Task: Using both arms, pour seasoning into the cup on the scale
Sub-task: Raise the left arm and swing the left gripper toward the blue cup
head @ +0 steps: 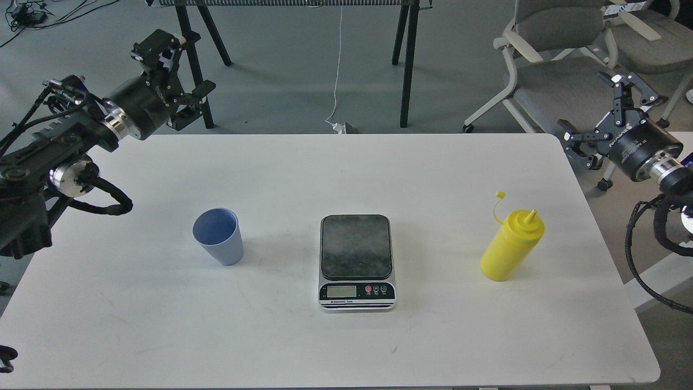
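Observation:
The scale (356, 246) lies at the middle of the white table (335, 173), its dark plate bare. Left of it the blue-grey cup (218, 235) stands upright and looks empty. To the right stands the yellow seasoning bottle (511, 245), nozzle uncovered, its small tethered cap hanging off to the upper left. My left gripper (178, 67) hovers open beyond the table's far left corner, well away from the cup. My right gripper (606, 111) hovers open past the far right corner, above and behind the bottle. Neither holds anything.
Black table legs (406, 65) and a white cable (337, 70) stand on the floor behind the table. A grey office chair (563, 59) sits at the back right, close to my right gripper.

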Robot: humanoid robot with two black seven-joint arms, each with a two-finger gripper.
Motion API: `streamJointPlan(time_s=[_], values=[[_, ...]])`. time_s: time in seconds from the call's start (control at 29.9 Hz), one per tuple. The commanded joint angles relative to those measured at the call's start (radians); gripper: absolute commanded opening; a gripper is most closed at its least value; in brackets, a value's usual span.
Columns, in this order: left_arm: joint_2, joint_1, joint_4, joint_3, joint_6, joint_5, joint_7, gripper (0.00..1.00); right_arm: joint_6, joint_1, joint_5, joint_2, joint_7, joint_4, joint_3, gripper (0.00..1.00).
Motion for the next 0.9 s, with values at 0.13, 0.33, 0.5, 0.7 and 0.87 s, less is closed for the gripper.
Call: streamJointPlan(time_s=[0.13, 0.33, 0.5, 0.7, 0.87], values=[[0.002, -0.001, -0.009, -0.032, 0.0, -0.003, 0.0, 1.0, 0.0, -0.002, -0.002, 0.0, 0.0, 0.0, 0.0, 0.99], [-0.022, -0.008, -0.004, -0.045, 0.0, -0.025, 0.0, 1.0, 0.0, -0.003, 0.0, 0.002, 0.0, 0.002, 0.0, 0.99], [-0.046, -0.013, 0.002, -0.078, 0.0, -0.06, 0.0, 1.0, 0.0, -0.002, 0.0, 0.011, 0.0, 0.006, 0.0, 0.99], [-0.039, -0.03, 0.02, -0.074, 0.0, -0.053, 0.0, 1.0, 0.0, -0.002, 0.0, 0.011, 0.0, 0.006, 0.002, 0.99], [-0.049, -0.036, 0.043, -0.079, 0.0, -0.057, 0.0, 1.0, 0.0, -0.003, 0.0, 0.011, 0.001, 0.005, 0.002, 0.99]])
